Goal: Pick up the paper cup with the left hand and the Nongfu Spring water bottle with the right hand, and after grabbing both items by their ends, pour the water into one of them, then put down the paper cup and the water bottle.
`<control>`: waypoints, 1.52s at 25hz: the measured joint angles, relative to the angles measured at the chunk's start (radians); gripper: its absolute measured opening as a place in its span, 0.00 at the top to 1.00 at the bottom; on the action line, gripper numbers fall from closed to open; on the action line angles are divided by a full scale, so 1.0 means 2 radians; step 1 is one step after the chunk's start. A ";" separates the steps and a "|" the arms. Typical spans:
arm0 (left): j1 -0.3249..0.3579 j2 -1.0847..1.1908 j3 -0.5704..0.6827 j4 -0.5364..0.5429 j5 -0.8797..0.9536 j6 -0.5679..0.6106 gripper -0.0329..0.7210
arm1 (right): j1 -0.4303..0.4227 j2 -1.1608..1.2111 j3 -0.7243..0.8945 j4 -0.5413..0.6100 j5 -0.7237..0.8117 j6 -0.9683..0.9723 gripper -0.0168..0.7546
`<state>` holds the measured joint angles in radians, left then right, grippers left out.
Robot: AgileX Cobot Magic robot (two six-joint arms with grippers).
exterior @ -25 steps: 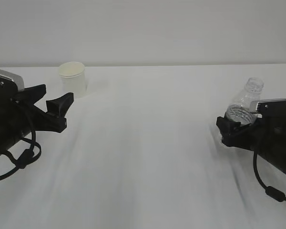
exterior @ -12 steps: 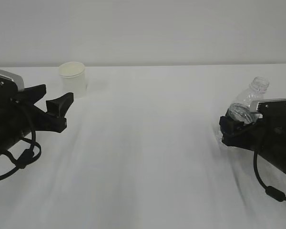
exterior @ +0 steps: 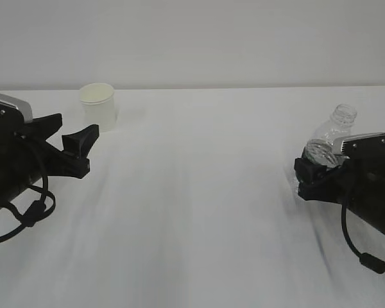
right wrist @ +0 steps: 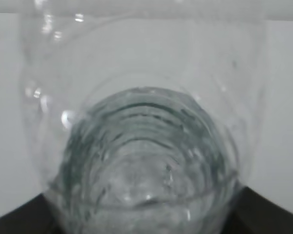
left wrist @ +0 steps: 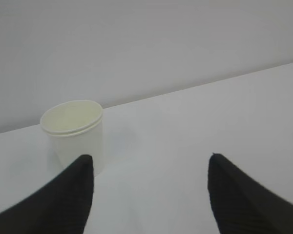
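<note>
The white paper cup stands upright at the back left of the table. In the left wrist view the paper cup sits just beyond the left fingertip. My left gripper is open and empty, a little short of the cup and not around it. The clear, capless water bottle leans with its neck up and to the right, its body clamped in my right gripper. The bottle's ribbed body fills the right wrist view, with black fingers at the lower corners. Water can be seen in the lower part of the bottle.
A white table runs back to a plain pale wall. Black cables hang below the left arm, and a cable loop hangs under the right arm. Nothing else stands between the two arms.
My right gripper's jaws have narrowed onto the bottle's body, and the bottle's neck rocked slightly right, then back. The left gripper and the cup have not moved.
</note>
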<state>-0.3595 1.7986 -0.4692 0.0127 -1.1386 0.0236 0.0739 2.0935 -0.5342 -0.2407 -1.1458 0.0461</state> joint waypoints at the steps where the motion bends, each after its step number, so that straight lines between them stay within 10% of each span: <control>1: 0.000 0.000 0.000 0.000 0.000 0.000 0.26 | 0.000 0.000 0.000 -0.001 0.000 -0.001 0.43; 38: 0.000 0.053 -0.014 0.000 -0.002 0.000 0.27 | 0.000 -0.248 0.049 -0.079 0.240 0.070 0.44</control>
<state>-0.3595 1.9041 -0.4972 0.0127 -1.1423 0.0236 0.0739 1.5974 -0.4366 -0.3988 -0.6649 0.1864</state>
